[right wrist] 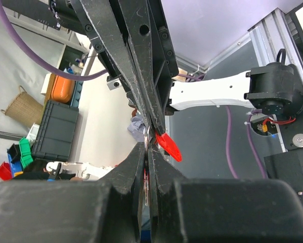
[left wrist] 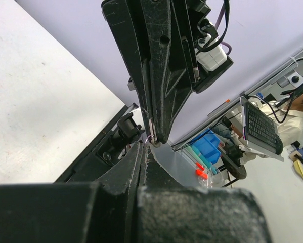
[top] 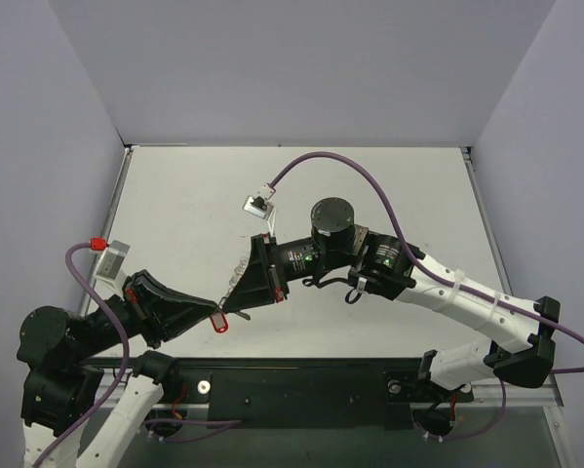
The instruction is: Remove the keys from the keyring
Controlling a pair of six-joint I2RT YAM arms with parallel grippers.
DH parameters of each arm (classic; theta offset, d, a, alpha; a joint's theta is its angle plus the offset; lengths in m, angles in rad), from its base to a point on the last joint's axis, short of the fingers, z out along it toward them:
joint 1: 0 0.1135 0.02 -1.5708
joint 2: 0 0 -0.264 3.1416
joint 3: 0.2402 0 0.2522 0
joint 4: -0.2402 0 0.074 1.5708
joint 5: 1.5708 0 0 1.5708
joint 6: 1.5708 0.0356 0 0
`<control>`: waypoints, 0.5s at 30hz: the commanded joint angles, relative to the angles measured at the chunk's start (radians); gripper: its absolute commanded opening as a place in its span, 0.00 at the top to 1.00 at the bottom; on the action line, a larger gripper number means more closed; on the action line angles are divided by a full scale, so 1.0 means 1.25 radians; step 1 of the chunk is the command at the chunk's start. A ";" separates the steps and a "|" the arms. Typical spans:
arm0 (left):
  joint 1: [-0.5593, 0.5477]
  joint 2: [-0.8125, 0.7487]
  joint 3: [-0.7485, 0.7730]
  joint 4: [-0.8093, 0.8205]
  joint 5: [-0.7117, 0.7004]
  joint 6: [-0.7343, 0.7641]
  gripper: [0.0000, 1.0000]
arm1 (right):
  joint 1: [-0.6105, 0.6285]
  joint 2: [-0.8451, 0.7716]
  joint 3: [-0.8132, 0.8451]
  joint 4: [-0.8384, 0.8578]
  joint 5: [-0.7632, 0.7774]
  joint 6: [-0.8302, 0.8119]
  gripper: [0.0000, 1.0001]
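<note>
The keyring (top: 220, 322) has a red plastic tag, which hangs just off the tips of my left gripper (top: 214, 308). In the right wrist view the red tag (right wrist: 169, 147) sticks out beside the left fingertips (right wrist: 159, 124). My left gripper (left wrist: 145, 147) is shut, seemingly on the thin wire keyring (left wrist: 150, 136); the exact grip is hidden. My right gripper (top: 231, 291) meets it tip to tip above the table and is shut (right wrist: 147, 147), seemingly on the keyring, beside a clear plastic coil (left wrist: 174, 164), which also shows in the top view (top: 239, 273).
The white table (top: 369, 185) has grey walls at the back and both sides. A black rail (top: 301, 380) runs along its near edge. The right arm's wrist motor (top: 332, 219) and purple cable (top: 369, 185) stand over the middle of the table.
</note>
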 commanded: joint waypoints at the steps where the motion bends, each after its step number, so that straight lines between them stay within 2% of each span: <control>1: 0.003 -0.003 0.029 -0.010 0.019 0.018 1.00 | -0.005 0.022 0.034 0.052 0.076 0.022 1.00; 15: 0.009 -0.019 0.046 -0.041 -0.022 0.032 1.00 | 0.005 0.009 0.013 0.010 0.169 0.055 1.00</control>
